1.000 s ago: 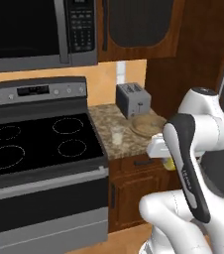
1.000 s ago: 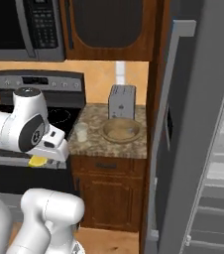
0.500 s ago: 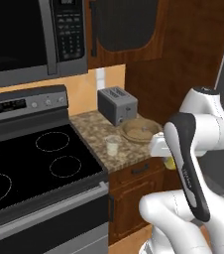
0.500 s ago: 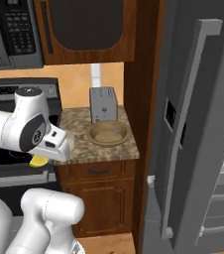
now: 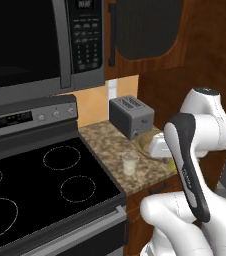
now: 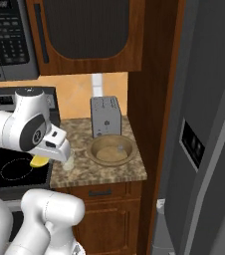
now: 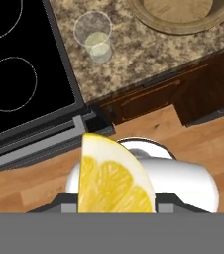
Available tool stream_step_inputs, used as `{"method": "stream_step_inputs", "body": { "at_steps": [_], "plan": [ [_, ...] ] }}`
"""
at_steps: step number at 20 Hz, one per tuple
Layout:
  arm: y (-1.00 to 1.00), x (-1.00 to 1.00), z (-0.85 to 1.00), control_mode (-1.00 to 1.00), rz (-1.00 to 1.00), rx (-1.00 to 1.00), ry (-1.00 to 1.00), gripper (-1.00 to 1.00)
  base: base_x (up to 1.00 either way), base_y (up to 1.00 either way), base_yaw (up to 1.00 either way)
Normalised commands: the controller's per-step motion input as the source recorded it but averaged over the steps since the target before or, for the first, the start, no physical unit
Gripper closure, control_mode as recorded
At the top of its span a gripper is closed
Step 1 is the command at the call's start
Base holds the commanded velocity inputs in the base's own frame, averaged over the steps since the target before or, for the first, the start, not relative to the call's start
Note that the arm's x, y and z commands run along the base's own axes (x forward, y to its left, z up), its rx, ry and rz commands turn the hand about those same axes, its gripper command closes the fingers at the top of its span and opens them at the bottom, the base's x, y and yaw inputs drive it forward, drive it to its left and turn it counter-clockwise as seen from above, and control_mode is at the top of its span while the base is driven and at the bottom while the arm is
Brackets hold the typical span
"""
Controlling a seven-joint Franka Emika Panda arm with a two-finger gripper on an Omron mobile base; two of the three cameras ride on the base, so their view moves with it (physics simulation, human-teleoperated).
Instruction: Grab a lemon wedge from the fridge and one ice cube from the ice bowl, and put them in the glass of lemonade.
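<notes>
My gripper (image 7: 115, 204) is shut on the lemon wedge (image 7: 111, 181), a bright yellow piece that stands between the fingers in the hand view. In the right base view the lemon wedge (image 6: 36, 162) hangs under the gripper (image 6: 44, 158), in front of the stove top's right part. The glass of lemonade (image 7: 95, 37) stands on the granite counter near the stove; it is the same glass of lemonade (image 5: 128, 163) seen in the left base view. The ice bowl (image 6: 110, 149) sits to the right of the glass, in front of the toaster. The grey fridge (image 6: 204, 124) stands at the right.
A steel toaster (image 6: 105, 116) stands at the back of the counter (image 6: 109, 172). The black stove top (image 5: 40, 190) adjoins the counter on the left, with a microwave (image 5: 40, 40) above it. Wooden cabinets hang over the counter and stand under it.
The whole picture has shifted in both base views, so the base has moved toward the counter. The gripper still holds the lemon wedge the same way.
</notes>
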Motion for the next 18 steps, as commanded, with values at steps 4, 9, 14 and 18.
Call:
{"method": "stream_step_inputs", "body": {
  "at_steps": [4,9,14,18],
  "plan": [
    [0.0,0.0,0.0,1.0,0.0,0.0,0.0,1.0,0.0,0.0,0.0],
    [0.08,0.4,-0.08,-1.0,0.0,0.0,0.0,1.0,0.0,0.0,0.0],
    [0.32,1.0,-0.36,-1.0,0.01,0.0,0.0,1.0,0.0,0.0,0.0],
    [0.57,1.0,-0.62,-1.0,0.0,-0.05,0.07,1.0,0.0,0.0,0.0]
  ]
}}
